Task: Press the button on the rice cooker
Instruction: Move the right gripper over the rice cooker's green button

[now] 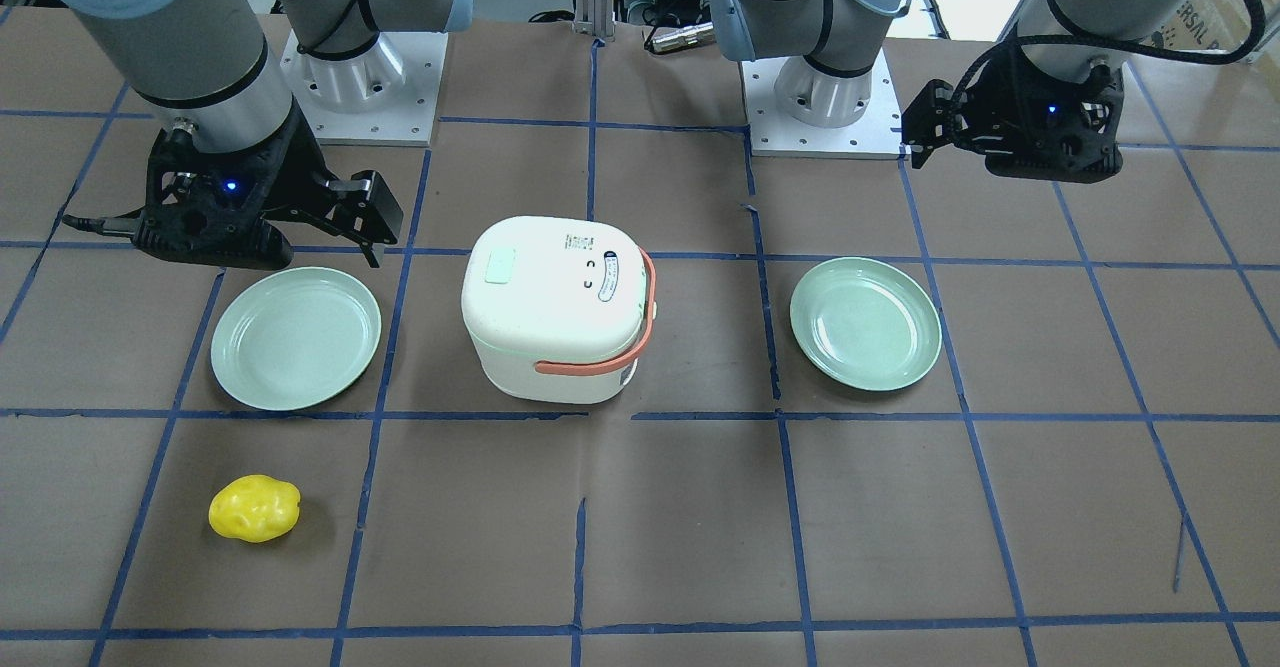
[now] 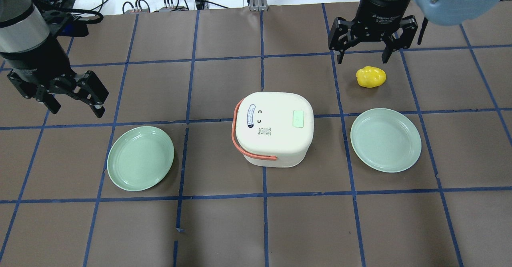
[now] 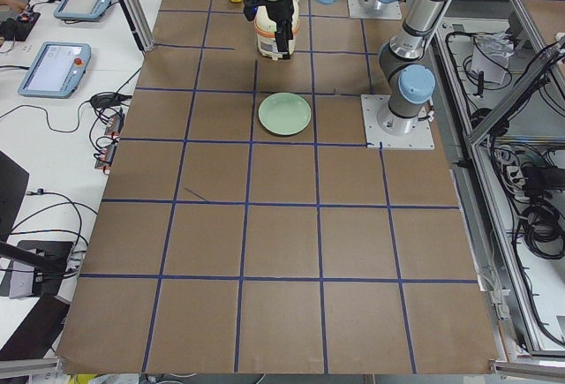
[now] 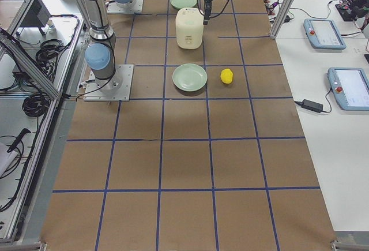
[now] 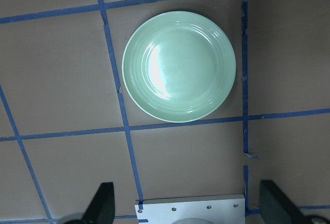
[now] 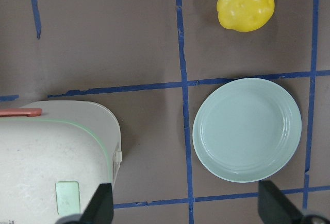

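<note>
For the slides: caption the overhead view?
Rice cooker between two green plates; left gripper and right gripper open, off its button.

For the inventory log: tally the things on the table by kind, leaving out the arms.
Rice cooker: 1
Green plates: 2
Yellow lumpy object: 1
Total: 4

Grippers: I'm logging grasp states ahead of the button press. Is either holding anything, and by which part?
Nothing is held. The left gripper and right gripper are both open and empty, clear of the rice cooker.
</note>
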Controlling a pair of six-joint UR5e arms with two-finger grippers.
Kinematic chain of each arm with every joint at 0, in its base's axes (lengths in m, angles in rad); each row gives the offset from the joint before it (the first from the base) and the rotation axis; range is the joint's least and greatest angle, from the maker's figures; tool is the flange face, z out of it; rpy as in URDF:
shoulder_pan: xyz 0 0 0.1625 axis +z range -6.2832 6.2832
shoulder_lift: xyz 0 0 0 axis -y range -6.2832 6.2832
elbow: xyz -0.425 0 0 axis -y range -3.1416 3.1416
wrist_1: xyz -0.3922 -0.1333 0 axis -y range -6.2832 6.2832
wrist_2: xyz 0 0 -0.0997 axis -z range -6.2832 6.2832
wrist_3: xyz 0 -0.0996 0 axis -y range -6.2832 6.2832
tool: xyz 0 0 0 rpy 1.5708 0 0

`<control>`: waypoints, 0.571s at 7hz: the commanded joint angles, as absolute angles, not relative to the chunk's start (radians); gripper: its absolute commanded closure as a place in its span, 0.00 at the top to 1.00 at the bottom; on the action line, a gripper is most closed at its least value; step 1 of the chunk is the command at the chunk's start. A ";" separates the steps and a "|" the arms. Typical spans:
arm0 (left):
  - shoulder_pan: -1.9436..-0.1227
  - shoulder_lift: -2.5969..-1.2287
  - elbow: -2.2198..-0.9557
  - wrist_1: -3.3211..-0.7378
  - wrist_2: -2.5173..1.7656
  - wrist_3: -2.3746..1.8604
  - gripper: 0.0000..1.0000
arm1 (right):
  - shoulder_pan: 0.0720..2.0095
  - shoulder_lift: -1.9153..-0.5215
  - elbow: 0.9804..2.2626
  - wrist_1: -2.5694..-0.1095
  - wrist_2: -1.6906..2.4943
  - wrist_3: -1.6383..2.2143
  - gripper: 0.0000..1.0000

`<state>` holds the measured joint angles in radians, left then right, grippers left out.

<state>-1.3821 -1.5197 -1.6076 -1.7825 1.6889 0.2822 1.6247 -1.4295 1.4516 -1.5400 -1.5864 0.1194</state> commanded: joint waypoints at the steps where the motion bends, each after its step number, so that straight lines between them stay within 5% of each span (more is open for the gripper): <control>1: -1.382 -1.520 -1.608 -1.782 1.689 0.282 1.00 | 1.626 -1.430 1.453 -1.539 -1.586 0.120 1.00; 4: -1.382 -1.520 -1.608 -1.782 1.689 0.282 1.00 | 1.628 -1.436 1.454 -1.539 -1.586 0.121 1.00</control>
<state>-1.3821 -1.5201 -1.6076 -1.7825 1.6889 0.2823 1.6264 -1.4334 1.4540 -1.5387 -1.5861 0.1203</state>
